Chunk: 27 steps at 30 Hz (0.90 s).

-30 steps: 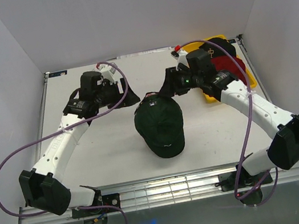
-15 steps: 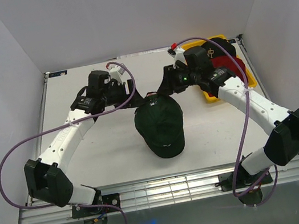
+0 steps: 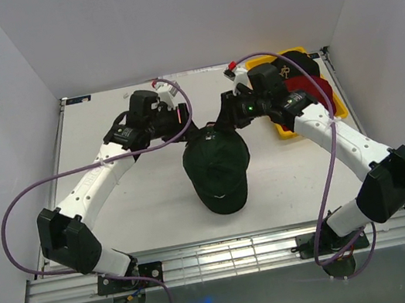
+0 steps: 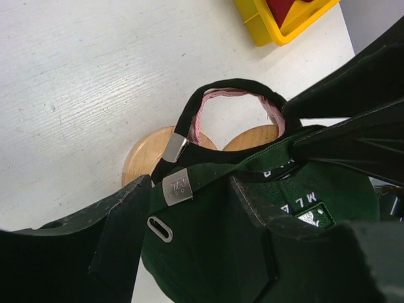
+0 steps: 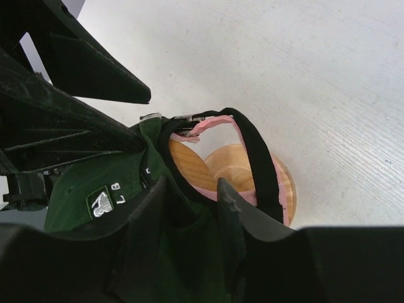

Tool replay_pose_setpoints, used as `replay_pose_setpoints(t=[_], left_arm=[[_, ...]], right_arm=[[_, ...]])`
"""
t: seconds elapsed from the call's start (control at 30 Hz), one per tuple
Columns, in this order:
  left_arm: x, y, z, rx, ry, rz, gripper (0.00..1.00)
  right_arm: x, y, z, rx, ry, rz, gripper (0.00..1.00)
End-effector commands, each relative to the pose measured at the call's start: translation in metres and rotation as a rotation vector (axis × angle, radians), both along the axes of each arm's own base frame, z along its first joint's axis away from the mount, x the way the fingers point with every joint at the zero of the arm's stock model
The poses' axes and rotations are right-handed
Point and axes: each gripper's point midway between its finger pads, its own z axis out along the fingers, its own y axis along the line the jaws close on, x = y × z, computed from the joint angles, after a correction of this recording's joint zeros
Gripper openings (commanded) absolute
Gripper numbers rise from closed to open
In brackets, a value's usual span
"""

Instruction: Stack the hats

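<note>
The left gripper point(image 4: 189, 208) straddles the green cap point(image 4: 303, 196) at its strap point(image 4: 178, 188).

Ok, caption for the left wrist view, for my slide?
Left tool straddles the rear edge of the dark green cap, over the wooden stand.

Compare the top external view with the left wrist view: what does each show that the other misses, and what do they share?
Only the top external view shows the whole left arm and right arm, their purple cables, the dark green cap with its brim toward the bases, and a black hat. Only the left wrist view shows the metal buckle on the green cap's back strap, pink fabric inside a black strap loop, and the wooden stand underneath. Both show the green cap, the yellow tray and the red hat.
</note>
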Motion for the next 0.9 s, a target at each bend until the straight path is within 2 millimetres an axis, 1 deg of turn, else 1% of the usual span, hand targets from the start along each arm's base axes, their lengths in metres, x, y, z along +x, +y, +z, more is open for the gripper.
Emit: replay_pose_setpoints(t=[0.0, 0.03, 0.07, 0.2, 0.33, 0.37, 0.47, 0.5, 0.57, 0.6, 0.7, 0.73, 0.87], left_arm=[[0.004, -0.003, 0.004, 0.034, -0.02, 0.031, 0.61], [0.005, -0.004, 0.003, 0.04, -0.021, 0.039, 0.61], [0.003, -0.006, 0.005, 0.043, -0.026, 0.041, 0.61], [0.005, -0.003, 0.006, 0.056, -0.026, 0.077, 0.61], [0.001, -0.002, 0.006, 0.062, -0.026, 0.094, 0.61], [-0.001, -0.002, 0.005, 0.064, -0.023, 0.097, 0.61], [-0.004, 0.0, 0.004, 0.068, -0.023, 0.109, 0.61], [-0.005, 0.001, 0.003, 0.07, -0.023, 0.112, 0.61], [-0.006, 0.0, 0.003, 0.069, -0.021, 0.118, 0.61], [-0.007, 0.0, 0.001, 0.071, -0.018, 0.121, 0.61], [-0.007, 0.0, -0.003, 0.082, -0.012, 0.137, 0.61], [-0.008, -0.002, -0.005, 0.084, -0.009, 0.139, 0.61], [-0.006, 0.001, -0.013, 0.11, -0.006, 0.169, 0.62]], right_arm=[[0.003, 0.003, 0.014, 0.004, -0.045, 0.03, 0.4], [0.002, 0.003, 0.012, -0.003, -0.043, 0.028, 0.34], [0.003, 0.001, 0.009, -0.013, -0.041, 0.019, 0.31], [0.007, -0.007, 0.002, -0.053, -0.049, -0.015, 0.24], [0.012, -0.018, -0.002, -0.097, -0.068, -0.073, 0.22], [0.018, -0.025, -0.004, -0.126, -0.078, -0.115, 0.21], [0.023, -0.04, -0.009, -0.182, -0.101, -0.184, 0.19], [0.022, -0.043, -0.015, -0.195, -0.097, -0.194, 0.19], [0.023, -0.049, -0.015, -0.204, -0.117, -0.222, 0.19], [0.021, -0.052, -0.023, -0.216, -0.108, -0.227, 0.18], [0.02, -0.054, -0.028, -0.211, -0.115, -0.237, 0.17], [0.017, -0.056, -0.034, -0.214, -0.108, -0.237, 0.17], [0.015, -0.053, -0.044, -0.206, -0.102, -0.23, 0.17]])
